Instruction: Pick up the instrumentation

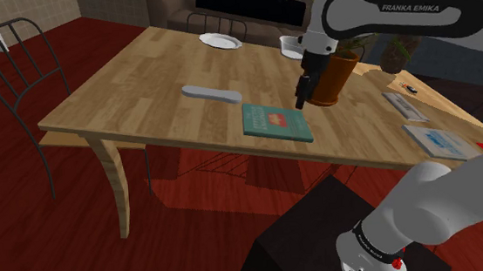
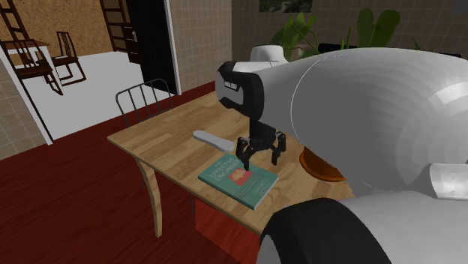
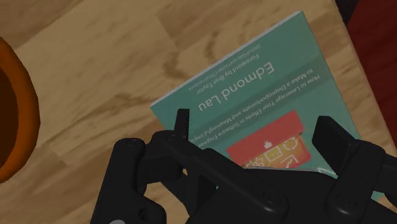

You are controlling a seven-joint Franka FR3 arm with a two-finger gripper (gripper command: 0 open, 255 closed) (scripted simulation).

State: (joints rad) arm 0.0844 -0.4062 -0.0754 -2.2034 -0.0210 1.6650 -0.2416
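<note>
- Step in hand: approach. The gripper (image 1: pixel 301 95) is hovering above the teal book (image 1: pixel 276 123), beside the orange pot (image 1: pixel 342 79).
- The fingers (image 3: pixel 182 126) are standing spread, pinching nothing.
- The instrumentation (image 1: pixel 211 93), judged to be the pale elongated device, is lying flat on the table (image 1: pixel 131 85), just beside the book on the shoulder view's left, apart from the gripper.
- The next move is calling for travel across to the device, alignment of the fingers across its narrow width, then descent.

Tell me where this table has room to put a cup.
Free: the wide bare wood of the table from the white plate and the grey bar out to the shoulder view's left corner. Crowded: around the teal book and orange pot, under the gripper.
</note>
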